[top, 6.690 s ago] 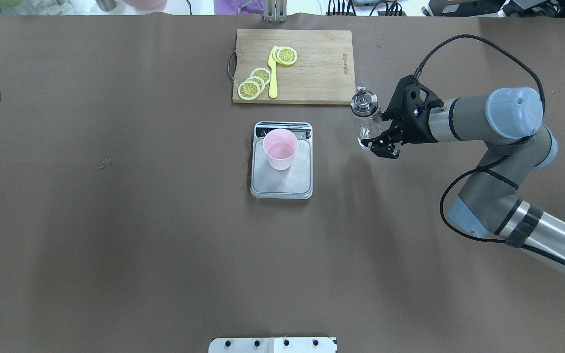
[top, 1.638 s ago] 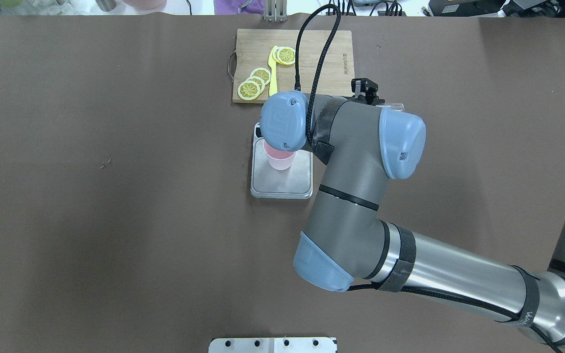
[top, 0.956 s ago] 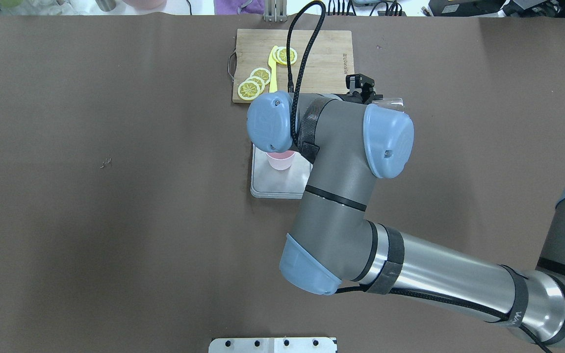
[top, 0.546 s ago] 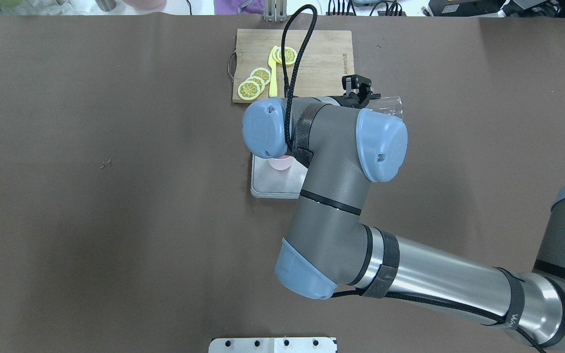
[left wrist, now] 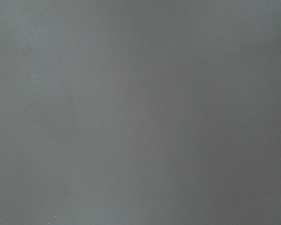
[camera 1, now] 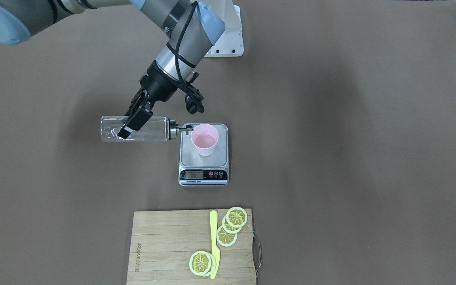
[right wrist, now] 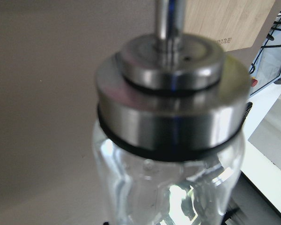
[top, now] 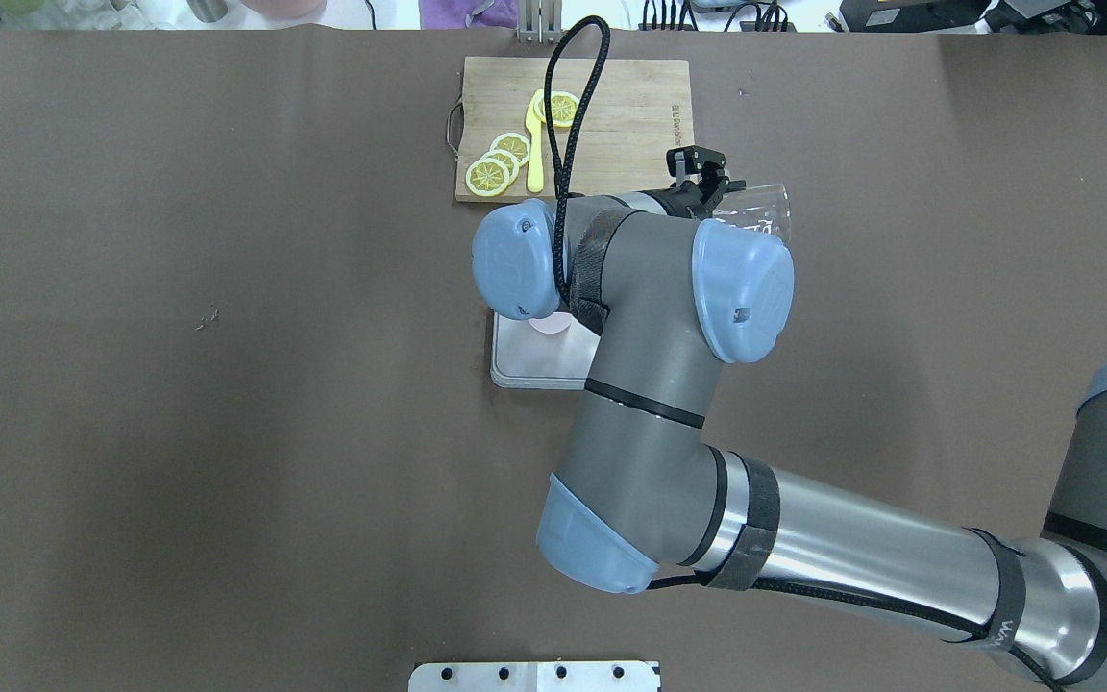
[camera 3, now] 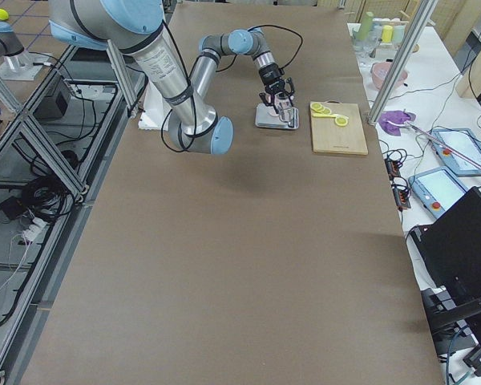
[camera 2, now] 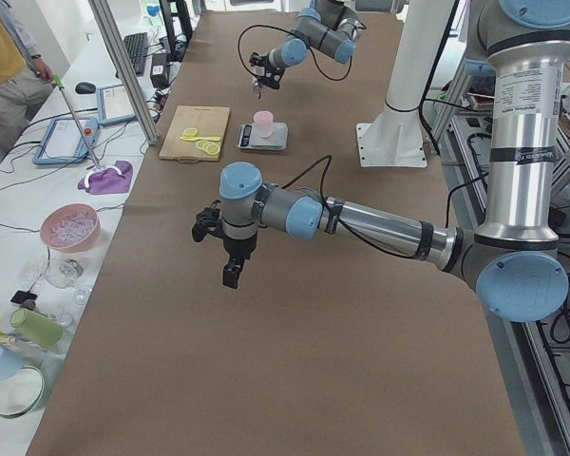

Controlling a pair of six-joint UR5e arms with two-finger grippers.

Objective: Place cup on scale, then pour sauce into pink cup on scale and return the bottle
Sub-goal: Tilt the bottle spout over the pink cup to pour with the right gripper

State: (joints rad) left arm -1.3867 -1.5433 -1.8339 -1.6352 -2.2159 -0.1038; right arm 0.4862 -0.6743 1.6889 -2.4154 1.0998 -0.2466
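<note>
My right gripper (camera 1: 132,125) is shut on the bottle (camera 1: 145,128), a clear glass cylinder held on its side well above the table. Its metal cap and spout (camera 1: 185,127) point at the rim of the pink cup (camera 1: 204,139), which stands upright on the scale (camera 1: 186,158). No stream shows. In the overhead view my right arm covers most of the cup (top: 551,324) and part of the scale (top: 539,360); the bottle's base (top: 760,210) sticks out. The right wrist view is filled by the bottle's cap (right wrist: 171,93). My left gripper (camera 2: 233,275) hangs over bare table far away; I cannot tell its state.
A wooden cutting board (camera 1: 164,241) with lemon slices (camera 1: 236,217) and a yellow knife (camera 1: 213,241) lies beyond the scale. The white robot base (camera 1: 228,43) is on the robot's side. A person (camera 2: 5,66) stands by the side bench.
The right arm carried the bottle from upright beside the board over to the scale and tipped it on its side. Over the last second the wrist drifted left, covering more of the cup.
</note>
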